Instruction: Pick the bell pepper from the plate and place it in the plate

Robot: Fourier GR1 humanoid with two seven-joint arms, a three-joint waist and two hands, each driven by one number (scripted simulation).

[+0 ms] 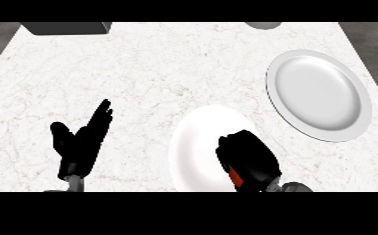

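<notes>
Fingers (235,146) of the right hand (249,161) curled down and closed around the bell pepper (235,176), of which only a red sliver peeks out beneath the black palm. Held over the near plate (196,144), a white one at the lower middle of the table (148,69), partly hidden by that hand. Impossible to tell whether the pepper touches the plate's surface or hangs just above it. Grey right forearm (295,187) barely visible at the lower edge, right of the hand.

Left hand (80,141) at the lower left, open, fingers straight and pointing up and away, thumb spread out to the side, holding nothing. Resting above bare marble, well apart from both plates.

Second plate (319,95) farther off at the right, grey-white with a raised rim, seen as a tall oval, nothing on it. Just beside the near plate, upper right of it, a narrow strip of table between the two.

White marble table with faint veins. Dark grey box (66,27) at the far left edge, cut off by the view. Small grey round thing (263,25) at the far edge right of middle, too cropped to name.
</notes>
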